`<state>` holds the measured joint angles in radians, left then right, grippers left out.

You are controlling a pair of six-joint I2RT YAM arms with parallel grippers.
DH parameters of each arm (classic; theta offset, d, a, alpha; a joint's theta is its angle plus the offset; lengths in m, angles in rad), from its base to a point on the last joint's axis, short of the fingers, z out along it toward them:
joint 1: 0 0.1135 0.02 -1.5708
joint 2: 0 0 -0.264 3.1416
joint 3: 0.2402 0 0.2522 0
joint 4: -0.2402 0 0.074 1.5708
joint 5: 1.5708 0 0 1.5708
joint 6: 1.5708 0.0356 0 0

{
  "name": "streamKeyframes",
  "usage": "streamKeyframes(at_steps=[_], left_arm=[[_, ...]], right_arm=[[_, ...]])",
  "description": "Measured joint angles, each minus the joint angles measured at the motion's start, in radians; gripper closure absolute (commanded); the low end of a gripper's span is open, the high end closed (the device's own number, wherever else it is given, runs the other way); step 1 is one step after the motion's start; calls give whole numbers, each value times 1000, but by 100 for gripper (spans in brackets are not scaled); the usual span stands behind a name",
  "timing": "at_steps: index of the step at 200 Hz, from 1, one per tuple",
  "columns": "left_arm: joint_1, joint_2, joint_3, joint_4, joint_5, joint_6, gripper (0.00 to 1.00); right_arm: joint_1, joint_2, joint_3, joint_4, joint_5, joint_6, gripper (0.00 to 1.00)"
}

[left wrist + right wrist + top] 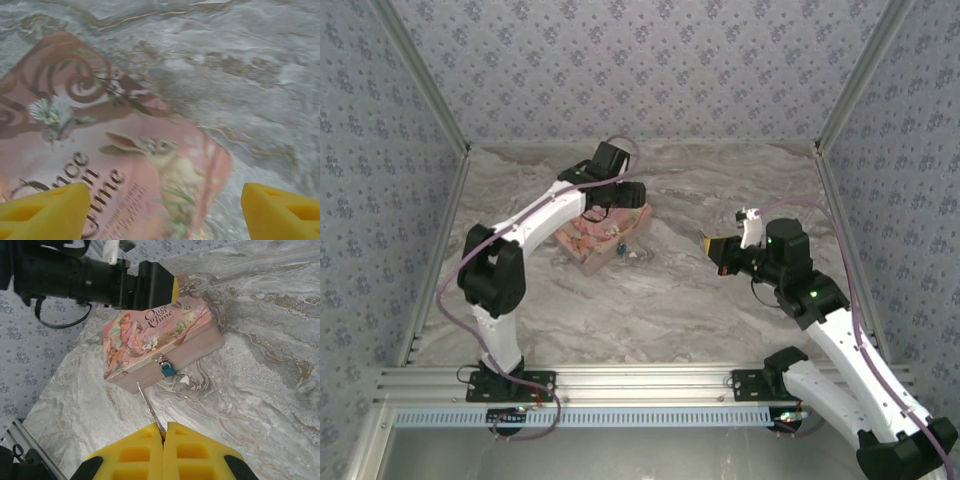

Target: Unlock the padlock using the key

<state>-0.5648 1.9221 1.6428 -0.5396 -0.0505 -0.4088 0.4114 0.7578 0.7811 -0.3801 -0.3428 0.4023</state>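
Note:
The tiny blue padlock (167,369) hangs on the clasp at the front of a pink illustrated box (150,337), which lies on the marble table; from above the padlock (621,247) faces the right arm. My right gripper (164,429) is shut on the key (149,404), whose thin silver blade points at the box's front wall, left of the padlock and short of it. My left gripper (162,215) hovers open over the box lid (100,165), its yellow fingertips (45,210) far apart with nothing between them. From above, the left gripper (623,198) is at the box's far side and the right gripper (710,241) is right of the box.
A small white scrap (185,380) lies on the table (660,300) just beside the padlock. Patterned walls (650,60) close in the back and both sides. An aluminium rail (640,385) carries the arm bases along the near edge.

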Motion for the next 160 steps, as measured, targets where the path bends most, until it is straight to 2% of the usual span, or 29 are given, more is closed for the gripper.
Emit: streamKeyframes(at_steps=[38, 86, 160], left_arm=[[34, 139, 130, -25, -16, 0, 22], [46, 272, 290, -71, 28, 8, 24], [40, 293, 328, -92, 130, 29, 29]], right_arm=[[-2, -5, -13, -2, 7, 1, 97], [-2, -5, -22, 6, 7, 10, 96], [-8, 1, -32, 13, 8, 18, 96]])
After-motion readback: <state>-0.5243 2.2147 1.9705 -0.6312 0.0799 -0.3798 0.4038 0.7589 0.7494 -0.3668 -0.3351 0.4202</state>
